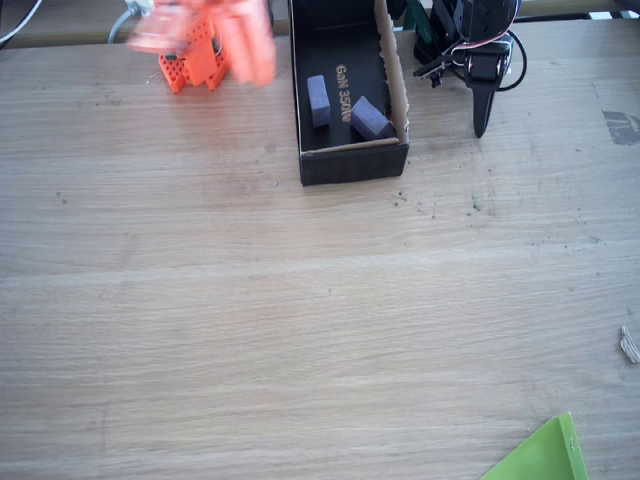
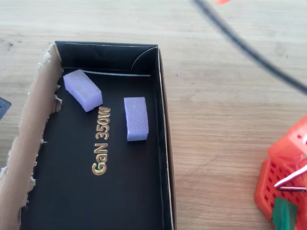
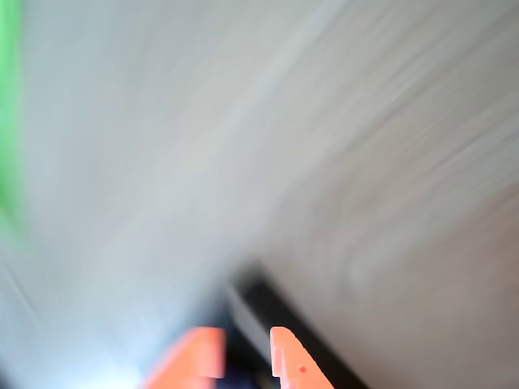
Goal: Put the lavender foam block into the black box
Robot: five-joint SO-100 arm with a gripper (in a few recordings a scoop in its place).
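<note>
The lavender foam block (image 2: 135,118) lay inside the black box (image 2: 163,143) — beside a chunkier purple block (image 2: 82,89). The orange claw (image 3: 246,356) was blurred, empty, fingers slightly parted.

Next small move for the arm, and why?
Probably just bring the gripper to rest clear of the box. The lavender block already lies flat inside, next to a second block, and the blurred gripper sits off to the box's side.

My workplace is a hobby or lab bench: a bare wooden table (image 1: 300,330) carrying my orange 3D-printed arm (image 1: 205,45), loose cables (image 2: 249,48) and a reused cardboard box (image 1: 350,165).
</note>
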